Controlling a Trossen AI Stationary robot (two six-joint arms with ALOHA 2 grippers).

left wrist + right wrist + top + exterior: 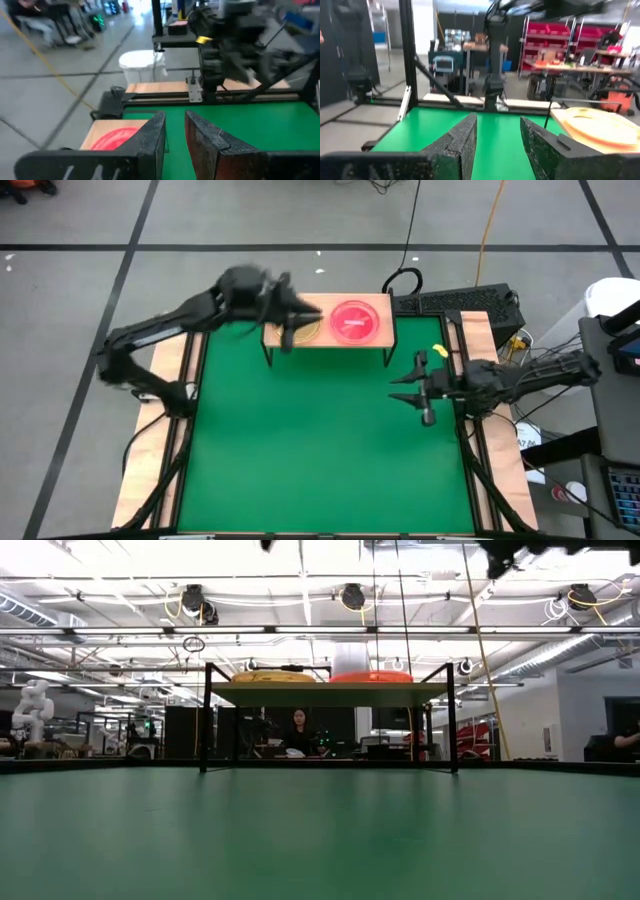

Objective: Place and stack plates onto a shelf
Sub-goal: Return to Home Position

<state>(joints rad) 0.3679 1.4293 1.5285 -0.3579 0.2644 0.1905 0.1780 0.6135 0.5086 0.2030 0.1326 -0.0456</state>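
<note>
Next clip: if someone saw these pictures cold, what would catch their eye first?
The bright pink plate stack on the right half of the wooden shelf, at the far edge of the green table, with an amber plate stack beside it. The left gripper hangs over the shelf's left end, jaws apart and empty. The right gripper waits at the table's right side, also open.

Nothing here that I can read — faint pale marks [82, 172] on my left claw [175, 119] cannot be made out.
</note>
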